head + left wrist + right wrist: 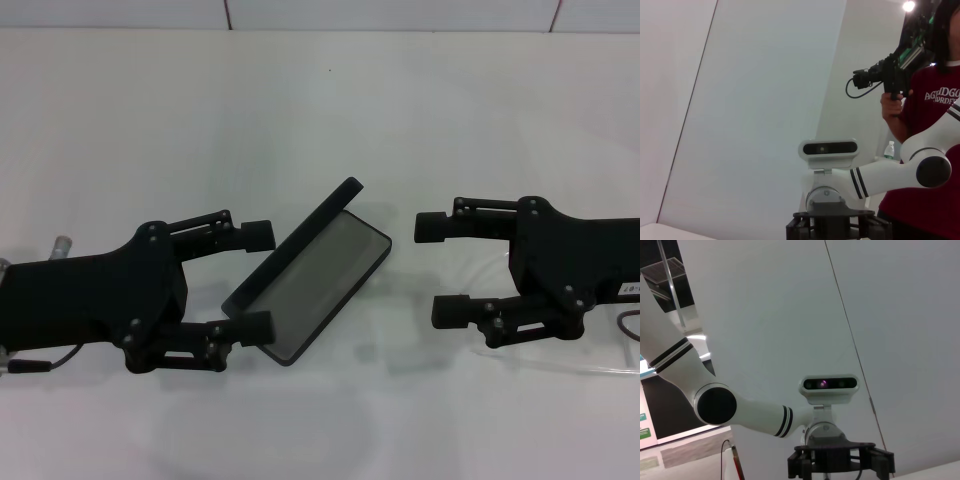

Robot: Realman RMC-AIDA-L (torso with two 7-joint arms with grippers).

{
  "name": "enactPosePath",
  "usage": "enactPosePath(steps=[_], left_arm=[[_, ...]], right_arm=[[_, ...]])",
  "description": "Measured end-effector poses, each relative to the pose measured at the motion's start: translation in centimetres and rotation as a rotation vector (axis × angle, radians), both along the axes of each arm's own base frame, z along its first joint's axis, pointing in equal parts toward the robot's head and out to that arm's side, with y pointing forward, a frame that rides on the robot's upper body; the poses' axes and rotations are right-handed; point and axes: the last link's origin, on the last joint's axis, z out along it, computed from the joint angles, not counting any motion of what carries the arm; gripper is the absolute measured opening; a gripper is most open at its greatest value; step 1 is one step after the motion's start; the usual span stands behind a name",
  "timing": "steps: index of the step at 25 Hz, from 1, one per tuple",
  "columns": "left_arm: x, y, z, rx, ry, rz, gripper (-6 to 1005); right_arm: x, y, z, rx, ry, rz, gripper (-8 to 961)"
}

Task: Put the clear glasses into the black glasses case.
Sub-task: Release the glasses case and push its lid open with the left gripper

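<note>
Now: one black glasses case [315,282] lid-up; left end effector [262,283] high above it, right end effector [442,268] wide.

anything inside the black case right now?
The open black glasses case shows only grey lining. The strip by its raised lid is hidden. Clear glasses lie under the right claw; left claw is high above the case.

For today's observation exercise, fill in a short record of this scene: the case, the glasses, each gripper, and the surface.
case: black glasses case, open, lid raised, grey lining showing, nothing inside
glasses: clear glasses, faint, on the table under the right gripper
left gripper: open, fingers high above the case's near end
right gripper: open, beside the case, apart from it
surface: white table
</note>
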Motion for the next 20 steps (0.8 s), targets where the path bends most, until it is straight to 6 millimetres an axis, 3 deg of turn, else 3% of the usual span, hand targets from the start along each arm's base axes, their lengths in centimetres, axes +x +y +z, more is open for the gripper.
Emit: enactPosePath(steps=[15, 20], left_arm=[[0.2, 0.2, 0.1, 0.005, -0.002, -0.007, 815], [1.1, 1.6, 1.4, -0.011, -0.054, 0.056, 800]], right_arm=[[0.3, -0.1, 0.1, 0.015, 0.011, -0.015, 811], [0.9, 0.2, 0.8, 0.054, 0.02, -0.048, 811]])
